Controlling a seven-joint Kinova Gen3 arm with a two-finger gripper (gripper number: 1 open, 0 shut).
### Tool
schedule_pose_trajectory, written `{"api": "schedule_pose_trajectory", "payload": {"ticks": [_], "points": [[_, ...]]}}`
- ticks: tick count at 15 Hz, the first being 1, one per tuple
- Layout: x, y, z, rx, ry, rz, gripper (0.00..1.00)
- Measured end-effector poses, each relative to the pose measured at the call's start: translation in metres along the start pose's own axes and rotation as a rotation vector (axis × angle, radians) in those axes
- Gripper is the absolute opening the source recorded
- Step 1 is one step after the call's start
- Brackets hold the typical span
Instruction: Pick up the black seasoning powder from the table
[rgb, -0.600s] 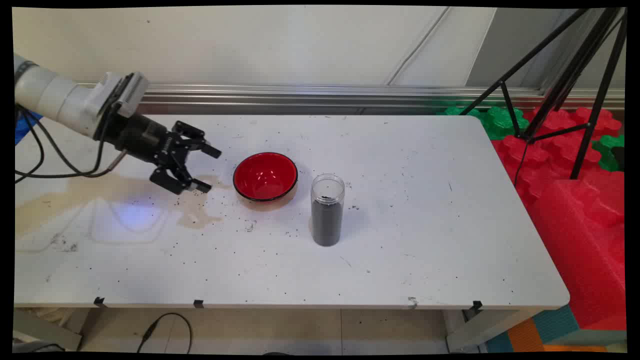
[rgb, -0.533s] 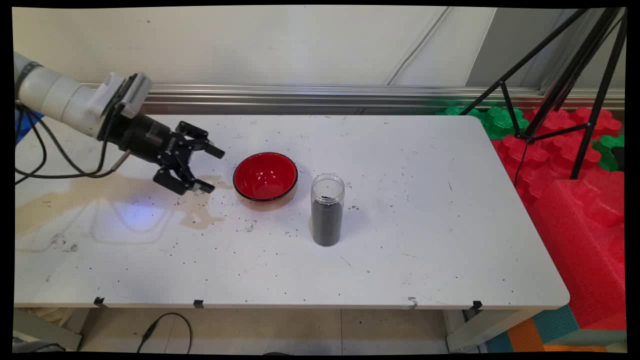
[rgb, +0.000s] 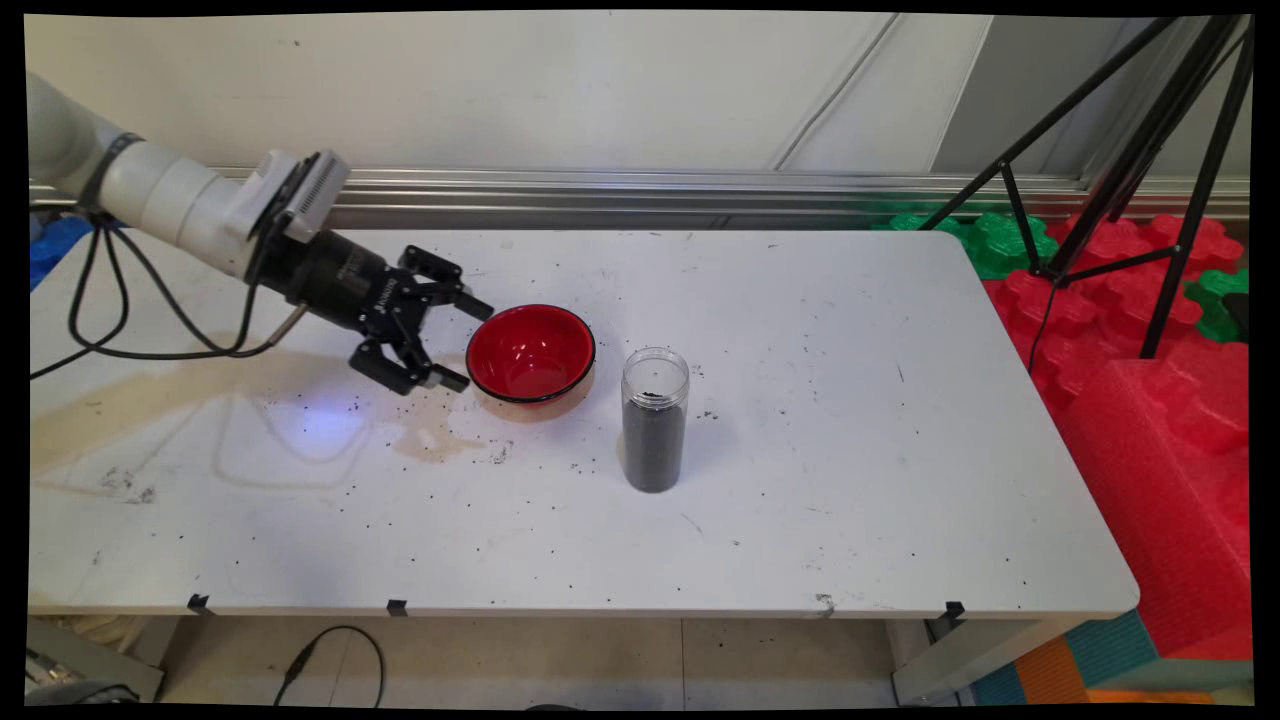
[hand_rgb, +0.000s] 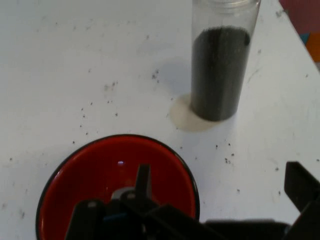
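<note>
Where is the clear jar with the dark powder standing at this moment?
In the main view the jar stands upright near the table's middle, just right of the red bowl and slightly nearer the camera, apart from it.

I'm seeing faint white lettering on the black gripper (rgb: 461, 340) body in the main view, but I'm not managing to read it; nothing else carries text.
</note>
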Motion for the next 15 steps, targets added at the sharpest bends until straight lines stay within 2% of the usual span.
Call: {"api": "schedule_pose_trajectory", "payload": {"ticks": [10, 15], "points": [[0.01, -0.018, 0.042, -0.074, 0.052, 0.062, 1.0], [0.015, -0.028, 0.067, -0.129, 0.072, 0.105, 1.0]]}}
